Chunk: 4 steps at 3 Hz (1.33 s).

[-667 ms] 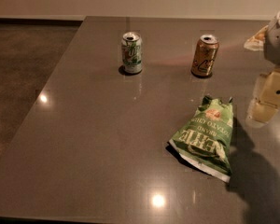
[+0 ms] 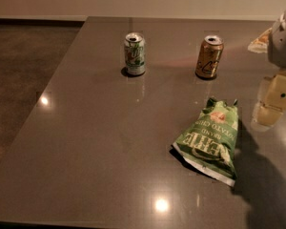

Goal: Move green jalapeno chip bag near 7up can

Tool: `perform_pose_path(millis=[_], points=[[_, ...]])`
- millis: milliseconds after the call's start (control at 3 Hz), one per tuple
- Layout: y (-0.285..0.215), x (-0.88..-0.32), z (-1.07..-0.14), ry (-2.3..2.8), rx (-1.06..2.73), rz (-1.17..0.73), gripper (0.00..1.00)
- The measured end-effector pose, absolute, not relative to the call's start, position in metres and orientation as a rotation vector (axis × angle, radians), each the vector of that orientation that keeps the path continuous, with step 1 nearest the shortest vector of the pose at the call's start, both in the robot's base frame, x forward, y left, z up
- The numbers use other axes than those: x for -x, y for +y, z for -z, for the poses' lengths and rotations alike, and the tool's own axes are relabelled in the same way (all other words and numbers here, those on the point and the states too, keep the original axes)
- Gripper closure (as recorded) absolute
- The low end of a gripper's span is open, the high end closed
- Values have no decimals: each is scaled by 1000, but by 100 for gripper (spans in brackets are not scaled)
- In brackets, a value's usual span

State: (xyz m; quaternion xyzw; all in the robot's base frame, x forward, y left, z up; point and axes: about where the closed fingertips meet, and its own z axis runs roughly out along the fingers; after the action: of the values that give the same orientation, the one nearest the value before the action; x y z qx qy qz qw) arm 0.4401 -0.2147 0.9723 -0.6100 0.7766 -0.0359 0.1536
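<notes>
Describer: Counter [image 2: 86, 151], grey and glossy. Nearest, right of centre, the green jalapeno chip bag [image 2: 209, 140] lies flat and crumpled. Just beyond, at the right edge, the gripper [image 2: 269, 109] hangs beside the bag, apart from it; it is wide open.

Listener: And the target?

Describer: Farthest back, the 7up can [image 2: 134, 54] stands left of centre, with a gold-brown can [image 2: 209, 57] to its right. A good move would probably pinch the bag's upper edge, lift it clear, and carry it left, wide of both cans.
</notes>
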Motion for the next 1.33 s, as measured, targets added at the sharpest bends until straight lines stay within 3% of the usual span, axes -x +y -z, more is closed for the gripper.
perform_pose_path(millis=[1333], points=[[-196,-445,-890,2191,1977,-26,0]])
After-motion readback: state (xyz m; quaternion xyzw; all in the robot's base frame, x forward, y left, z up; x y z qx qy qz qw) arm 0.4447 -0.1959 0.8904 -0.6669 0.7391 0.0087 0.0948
